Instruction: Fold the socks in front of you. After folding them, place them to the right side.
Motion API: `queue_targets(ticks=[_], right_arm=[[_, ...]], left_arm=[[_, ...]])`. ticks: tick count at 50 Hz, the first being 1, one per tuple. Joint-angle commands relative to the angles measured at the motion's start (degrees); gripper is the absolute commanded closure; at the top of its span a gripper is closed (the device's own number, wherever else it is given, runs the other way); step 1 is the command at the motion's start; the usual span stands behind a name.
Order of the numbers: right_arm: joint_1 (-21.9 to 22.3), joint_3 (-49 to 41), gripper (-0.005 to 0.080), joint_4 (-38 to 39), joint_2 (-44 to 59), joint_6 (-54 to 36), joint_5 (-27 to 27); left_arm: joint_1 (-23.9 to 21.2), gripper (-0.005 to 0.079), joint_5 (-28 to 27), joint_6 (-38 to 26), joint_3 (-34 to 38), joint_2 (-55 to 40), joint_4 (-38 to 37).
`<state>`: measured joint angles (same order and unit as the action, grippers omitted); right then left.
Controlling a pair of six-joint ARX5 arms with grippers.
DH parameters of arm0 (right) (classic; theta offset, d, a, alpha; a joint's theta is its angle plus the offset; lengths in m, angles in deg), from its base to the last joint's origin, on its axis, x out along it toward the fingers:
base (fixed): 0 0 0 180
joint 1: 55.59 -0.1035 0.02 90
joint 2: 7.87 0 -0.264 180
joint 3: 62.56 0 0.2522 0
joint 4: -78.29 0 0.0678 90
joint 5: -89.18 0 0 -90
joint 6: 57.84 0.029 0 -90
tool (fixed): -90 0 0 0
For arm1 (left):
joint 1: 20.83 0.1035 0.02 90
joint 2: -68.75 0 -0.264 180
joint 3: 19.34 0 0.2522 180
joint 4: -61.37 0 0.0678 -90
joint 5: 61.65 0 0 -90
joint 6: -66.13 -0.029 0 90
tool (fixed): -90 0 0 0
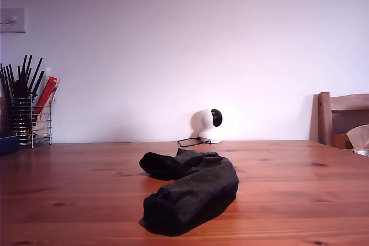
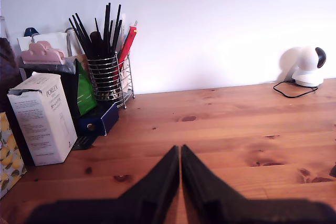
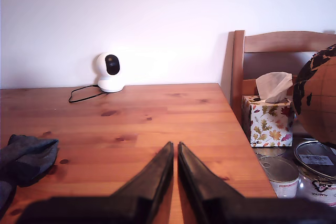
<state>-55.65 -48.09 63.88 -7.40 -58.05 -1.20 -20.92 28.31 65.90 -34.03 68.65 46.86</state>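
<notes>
Socks (image 1: 190, 191) lie in a loose heap in the middle of the wooden table (image 1: 300, 188), not folded yet. My first gripper (image 2: 180, 153) and my second gripper (image 3: 175, 150) are both pinched closed, holding nothing, well away from them. Next, one should open and reach for a sock.
</notes>
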Motion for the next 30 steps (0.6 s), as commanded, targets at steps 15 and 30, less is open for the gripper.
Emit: queue_targets(ticks=[15, 30], right_arm=[[-1.05, -0.33, 0.0763, -8.24, -0.39, 1.66, -7.98], [-1.05, -0.28, 0.0763, -6.12, -0.39, 1.81, -8.04]], left_arm=[[0.72, 0.0763, 0.04, 3.02, 0.7, 0.79, -15.3], [0.72, 0.0763, -1.18, 3.34, 0.7, 0.79, -13.49]])
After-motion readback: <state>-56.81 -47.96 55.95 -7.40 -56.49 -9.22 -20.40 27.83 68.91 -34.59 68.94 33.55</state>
